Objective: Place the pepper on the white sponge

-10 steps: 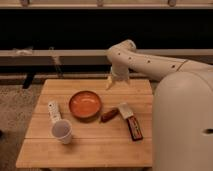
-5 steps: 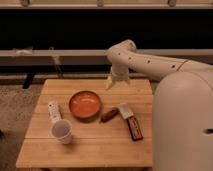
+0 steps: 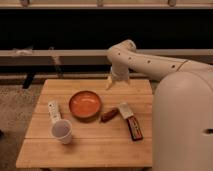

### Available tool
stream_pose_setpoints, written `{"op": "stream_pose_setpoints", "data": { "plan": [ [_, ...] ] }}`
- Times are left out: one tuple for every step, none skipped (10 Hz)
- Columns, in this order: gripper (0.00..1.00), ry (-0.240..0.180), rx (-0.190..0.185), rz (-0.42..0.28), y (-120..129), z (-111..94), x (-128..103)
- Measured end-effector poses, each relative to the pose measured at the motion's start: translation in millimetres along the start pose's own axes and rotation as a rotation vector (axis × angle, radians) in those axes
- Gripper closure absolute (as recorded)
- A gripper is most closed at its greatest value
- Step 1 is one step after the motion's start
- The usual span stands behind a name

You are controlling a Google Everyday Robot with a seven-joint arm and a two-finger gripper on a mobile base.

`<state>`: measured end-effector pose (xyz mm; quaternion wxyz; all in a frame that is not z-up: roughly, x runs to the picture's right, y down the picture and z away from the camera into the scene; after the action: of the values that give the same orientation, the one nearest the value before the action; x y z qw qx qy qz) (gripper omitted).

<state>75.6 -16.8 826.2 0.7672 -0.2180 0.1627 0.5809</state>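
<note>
nothing moved since earlier frame. gripper point(image 3: 114, 80) hangs behind-right of round orange bowl point(image 3: 85, 104), grip width unclear. glossy reddish-brown pepper point(image 3: 109, 115) just right of bowl; small white rectangular sponge point(image 3: 125, 110) further right, beside pepper.

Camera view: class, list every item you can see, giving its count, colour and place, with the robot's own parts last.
table: one, light wood, centre of the view
bowl: one, orange, middle of the table
pepper: one, reddish-brown, just right of the bowl
white sponge: one, white, close beside the pepper on its right
bar: one, dark red and black, nearer the front edge than the sponge
cup: one, white, front left of the table
stick-like object: one, white with dark marks, left of the bowl
arm: one, white, reaching in from the right
gripper: one, pale, above the table's far edge, away from the pepper
</note>
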Motion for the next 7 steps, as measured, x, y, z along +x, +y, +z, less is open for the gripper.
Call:
{"op": "stream_pose_setpoints", "data": {
  "plan": [
    [0.20, 0.000, 0.000, 0.000, -0.1, 0.0, 0.0],
    [0.20, 0.000, 0.000, 0.000, 0.0, 0.0, 0.0],
    [0.20, 0.000, 0.000, 0.000, 0.0, 0.0, 0.0],
    [0.20, 0.000, -0.001, 0.001, -0.3, 0.3, -0.4],
    [0.20, 0.001, 0.000, 0.001, -0.3, 0.6, -0.3],
    [0.20, 0.021, 0.008, 0.009, 3.3, 7.7, 10.0],
    [0.20, 0.025, 0.011, 0.015, 8.5, 11.2, 18.2]
  ]
}}
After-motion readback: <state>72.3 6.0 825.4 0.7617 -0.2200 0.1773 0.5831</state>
